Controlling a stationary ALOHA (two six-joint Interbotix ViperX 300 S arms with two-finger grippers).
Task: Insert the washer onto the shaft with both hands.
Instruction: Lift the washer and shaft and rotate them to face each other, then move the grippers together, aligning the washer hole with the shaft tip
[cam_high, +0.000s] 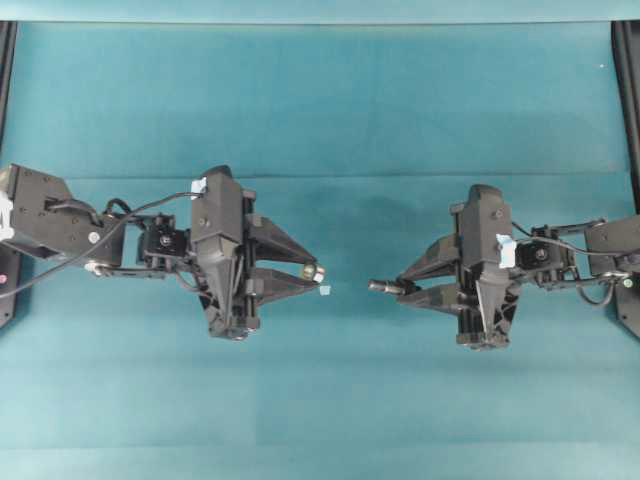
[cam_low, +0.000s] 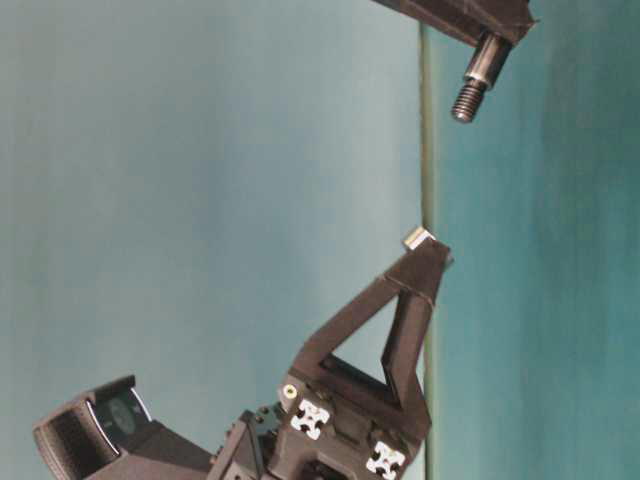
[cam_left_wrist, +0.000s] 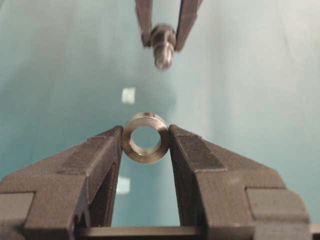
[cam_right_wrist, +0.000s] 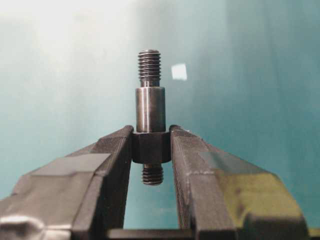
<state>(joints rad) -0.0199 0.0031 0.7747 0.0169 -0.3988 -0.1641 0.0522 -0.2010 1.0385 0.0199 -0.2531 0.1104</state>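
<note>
Teal cloth (cam_high: 330, 100) covers the whole table, and both arms hang above it, facing each other across the middle.

On the left side, the left gripper (cam_high: 318, 280) is closed on the washer (cam_left_wrist: 145, 137). From the left wrist camera I see the silver ring pinched between the two black fingertips (cam_left_wrist: 107, 145), one on each side of its outer wall, and its round hole is open toward the other arm. In the overhead view the washer is only a small bright spot at the finger ends.

On the right side, the right gripper (cam_high: 400, 287) holds the shaft (cam_right_wrist: 150, 112). Its fingers clamp the thick dark collar of the pin. The smooth grey part and the narrower threaded tip stick out in front of the fingers, and one more short threaded end shows behind the collar.

The shaft tip points toward the washer, but the two parts are apart, with a clear gap of cloth between them. From the left wrist camera the shaft looks roughly in line with the ring's hole, a little to the right.

A small pale tape scrap (cam_left_wrist: 128, 95) lies on the cloth between the two grippers.
</note>
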